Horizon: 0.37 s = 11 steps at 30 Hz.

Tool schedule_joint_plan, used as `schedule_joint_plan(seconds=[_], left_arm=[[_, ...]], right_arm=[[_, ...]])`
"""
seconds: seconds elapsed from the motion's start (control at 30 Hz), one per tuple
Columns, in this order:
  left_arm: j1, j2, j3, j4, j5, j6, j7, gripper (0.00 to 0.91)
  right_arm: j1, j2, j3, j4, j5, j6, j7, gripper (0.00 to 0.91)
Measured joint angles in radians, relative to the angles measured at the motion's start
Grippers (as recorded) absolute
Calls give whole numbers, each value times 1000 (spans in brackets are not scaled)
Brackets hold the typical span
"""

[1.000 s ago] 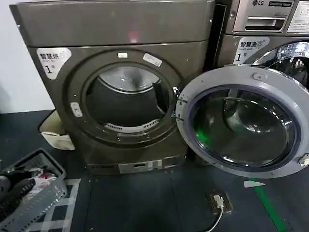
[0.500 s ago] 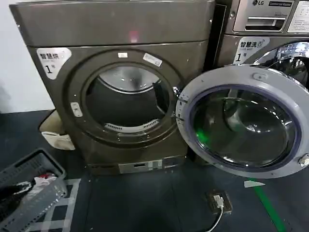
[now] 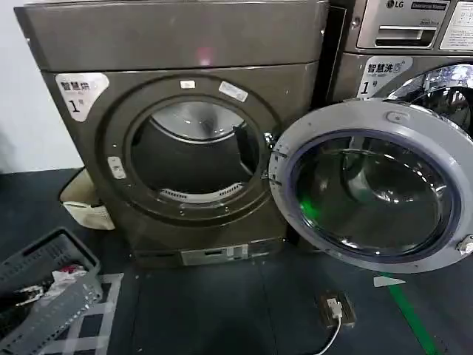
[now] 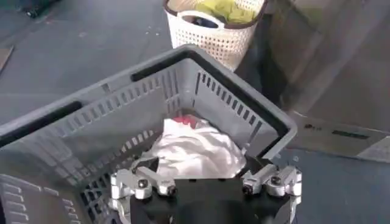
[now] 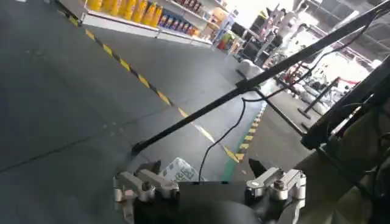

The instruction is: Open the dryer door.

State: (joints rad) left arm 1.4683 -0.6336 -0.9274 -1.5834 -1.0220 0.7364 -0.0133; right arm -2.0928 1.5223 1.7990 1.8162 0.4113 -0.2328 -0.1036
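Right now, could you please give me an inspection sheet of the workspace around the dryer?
Surface: dark floor, green line at right.
Job's things: dryer drum exposed; dryer door swung wide open to its right.
Clutter: grey basket holding white cloth; white basket beside the dryer.
Grippers: left tool over the grey basket; right tool facing open floor.
Cables: white cable plugged into floor socket.
Surroundings: LG machine at right; shelves in the right wrist view.

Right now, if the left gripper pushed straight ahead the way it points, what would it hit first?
Probably the white cloth lying in the grey basket, directly ahead of the left gripper; how far off it is cannot be judged.
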Motion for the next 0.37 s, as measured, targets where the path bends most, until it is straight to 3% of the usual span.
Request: schedule_joint_plan(seconds=[0.37], left_arm=[[47, -3, -33, -50, 1, 0, 0, 907]], right_arm=[[6, 7, -2, 0, 0, -3, -1, 907]])
